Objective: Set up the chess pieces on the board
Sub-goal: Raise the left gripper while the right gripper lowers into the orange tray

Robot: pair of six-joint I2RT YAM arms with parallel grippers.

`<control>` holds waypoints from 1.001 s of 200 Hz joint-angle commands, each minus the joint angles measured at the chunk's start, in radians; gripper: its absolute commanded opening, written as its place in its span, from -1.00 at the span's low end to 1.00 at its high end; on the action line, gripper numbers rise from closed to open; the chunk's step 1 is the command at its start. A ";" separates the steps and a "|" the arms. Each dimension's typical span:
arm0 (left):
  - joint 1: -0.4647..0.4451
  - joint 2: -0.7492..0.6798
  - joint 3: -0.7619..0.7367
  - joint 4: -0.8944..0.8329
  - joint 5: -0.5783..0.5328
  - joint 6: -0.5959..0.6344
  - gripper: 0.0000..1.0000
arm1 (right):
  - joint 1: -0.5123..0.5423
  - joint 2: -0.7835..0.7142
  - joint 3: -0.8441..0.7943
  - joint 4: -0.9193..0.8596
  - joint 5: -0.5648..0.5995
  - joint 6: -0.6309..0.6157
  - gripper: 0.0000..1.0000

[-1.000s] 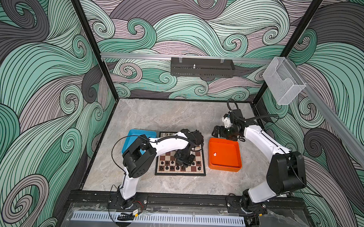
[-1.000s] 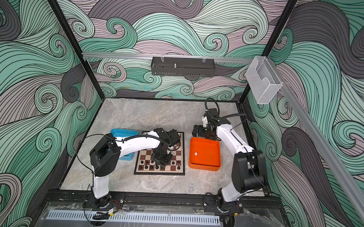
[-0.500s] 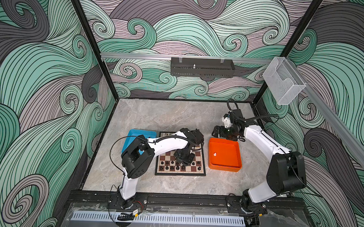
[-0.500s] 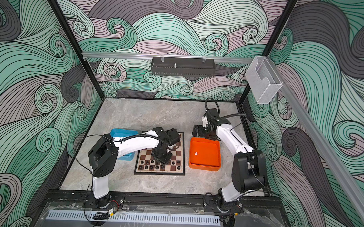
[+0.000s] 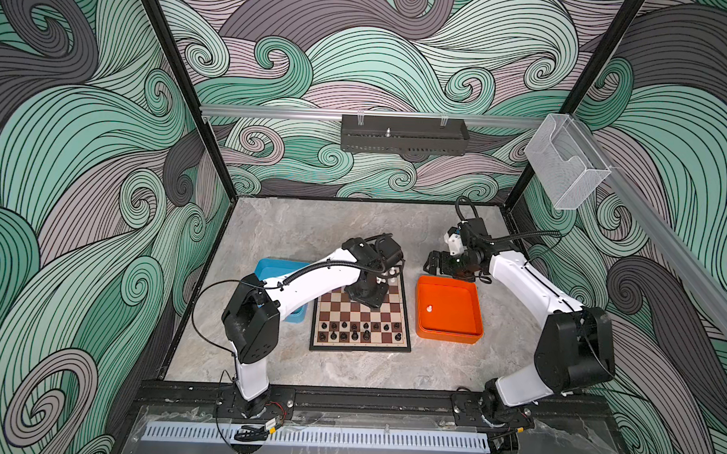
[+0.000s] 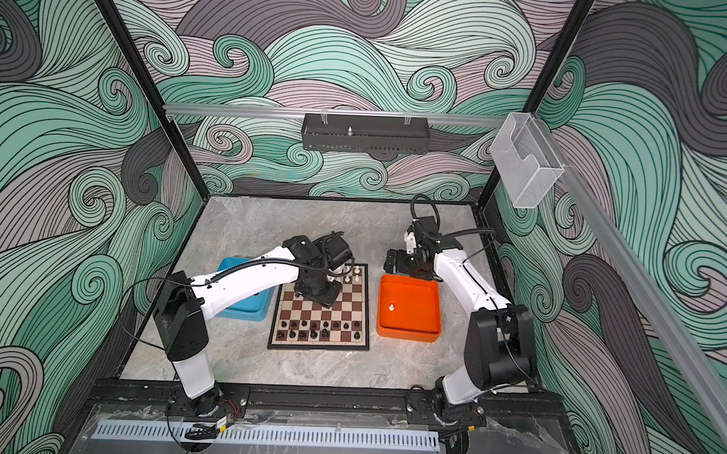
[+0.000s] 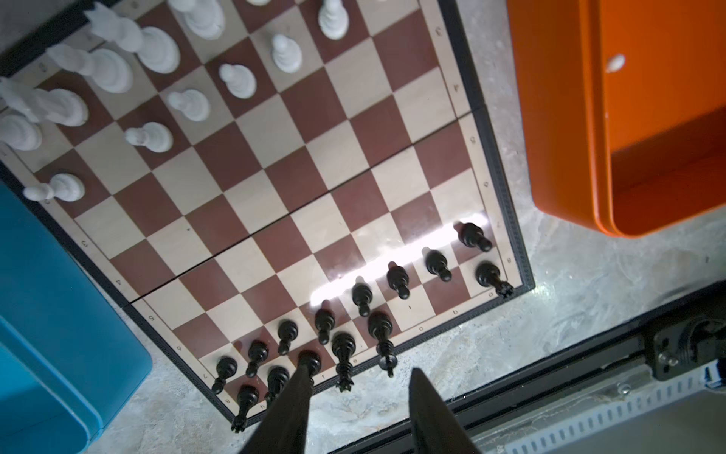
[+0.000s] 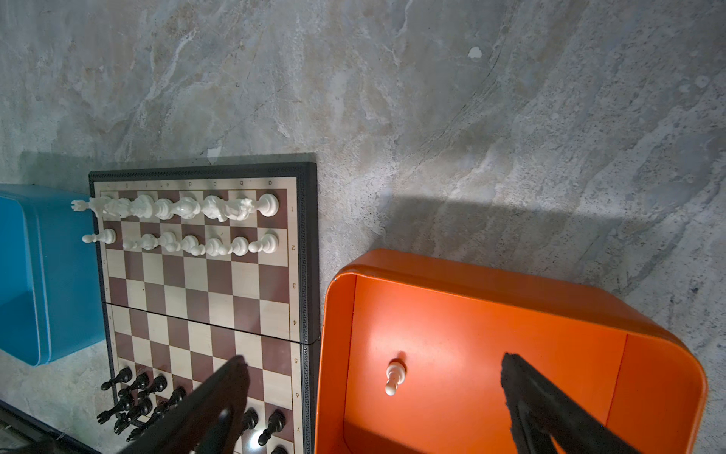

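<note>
Right, wide look first: swirling teal, grey and mauve wave walls (image 5: 85, 152) wrap three sides of the cell. There are black corner posts (image 5: 185, 84), a black perforated shelf (image 5: 404, 134) on the back rail and a white wire-mesh bin (image 5: 566, 162) hung at the right. Below, the grey, veined marble-look tabletop (image 5: 312, 230) makes up the cell's floor.

The left arm (image 5: 310, 281) reaches across the blue tray (image 5: 275, 267) to the chessboard (image 5: 338, 314). The board lies flat near the table's middle, between that blue tray and the orange tray (image 5: 454, 318). The right arm (image 5: 526, 283) bends in behind the orange tray.

The left gripper (image 7: 358, 369) hangs above the board's far half, jaws parted, nothing between them. The right gripper (image 8: 374, 357) hovers over the orange tray's far edge, jaws spread wide and empty.

White chessmen (image 8: 186, 206) line the two far rows of the board, and black chessmen (image 7: 361, 294) stand in the two near rows. One white pawn (image 8: 394, 375) sits alone on the orange tray's floor; upright or tipped, I cannot tell.
</note>
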 commanded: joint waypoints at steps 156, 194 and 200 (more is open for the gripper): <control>0.735 -0.032 0.080 0.121 0.039 0.083 0.64 | -0.009 -0.114 -0.163 -0.089 -0.024 0.045 0.96; 0.779 -0.019 0.027 0.175 -0.005 0.092 0.64 | 0.019 -0.107 -0.193 -0.076 -0.007 0.056 0.72; 0.785 -0.017 0.019 0.182 -0.009 0.096 0.64 | 0.023 -0.100 -0.189 -0.080 -0.003 0.058 0.70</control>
